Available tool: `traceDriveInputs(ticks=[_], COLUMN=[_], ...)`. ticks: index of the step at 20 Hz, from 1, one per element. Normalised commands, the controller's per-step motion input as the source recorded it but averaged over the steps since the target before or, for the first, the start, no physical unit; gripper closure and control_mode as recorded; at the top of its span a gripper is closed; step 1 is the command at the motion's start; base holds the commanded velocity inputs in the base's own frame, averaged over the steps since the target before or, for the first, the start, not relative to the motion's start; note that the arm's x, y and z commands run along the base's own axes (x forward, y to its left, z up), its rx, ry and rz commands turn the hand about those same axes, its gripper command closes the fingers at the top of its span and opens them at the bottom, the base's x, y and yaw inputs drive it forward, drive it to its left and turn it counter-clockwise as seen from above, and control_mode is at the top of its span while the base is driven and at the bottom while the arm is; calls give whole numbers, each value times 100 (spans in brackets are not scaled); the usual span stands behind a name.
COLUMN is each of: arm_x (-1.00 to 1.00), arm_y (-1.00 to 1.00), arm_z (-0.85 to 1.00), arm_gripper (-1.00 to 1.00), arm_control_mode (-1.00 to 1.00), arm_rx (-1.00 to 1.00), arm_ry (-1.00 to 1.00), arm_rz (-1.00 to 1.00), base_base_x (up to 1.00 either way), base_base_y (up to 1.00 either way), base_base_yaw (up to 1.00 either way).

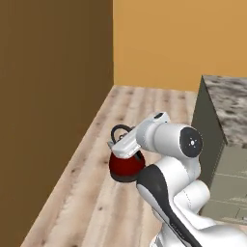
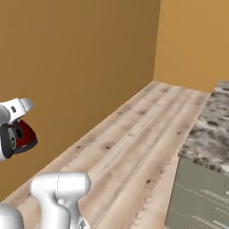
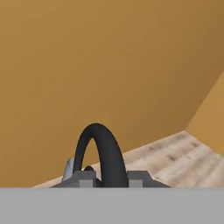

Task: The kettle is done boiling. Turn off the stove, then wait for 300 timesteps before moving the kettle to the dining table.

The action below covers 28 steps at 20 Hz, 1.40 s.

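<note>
The small red kettle [image 1: 126, 167] hangs in the air above the wooden floor, lifted by its black arched handle [image 3: 103, 148]. My gripper [image 1: 119, 144] is shut on that handle, and in the hand view its fingertips [image 3: 84, 176] sit on either side of the arch. A sliver of the silver spout [image 3: 68, 169] shows beside the handle. The kettle's red body [image 2: 26, 134] also appears at the left edge of the right base view. The dining table's speckled granite top [image 1: 228, 103] lies to the right of the arm. The stove is out of view.
A tall brown wall [image 1: 53, 96] runs along the left, close to the kettle, and meets an orange wall [image 1: 178, 38] at the far corner. Light wooden floor [image 2: 134, 134] stretches ahead between the wall and the island's grey-green side panels [image 2: 197, 197].
</note>
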Motion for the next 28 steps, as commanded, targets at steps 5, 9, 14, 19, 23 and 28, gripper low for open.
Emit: traceDriveInputs(ticks=[5,9,14,19,23,28], arm_x=[0,0,0,0,0,0], arm_y=[0,0,0,0,0,0], arm_z=[0,0,0,0,0,0], arm_gripper=[100,100,100,100,100,100], arm_control_mode=[100,100,100,100,100,100], arm_rx=[0,0,0,0,0,0], arm_ry=[0,0,0,0,0,0], arm_rz=[0,0,0,0,0,0], base_base_x=[63,75,77,78,82,83], base_base_y=[53,46,51,59,62,65], base_base_yaw=[-52,-49,-49,-48,-47,-45])
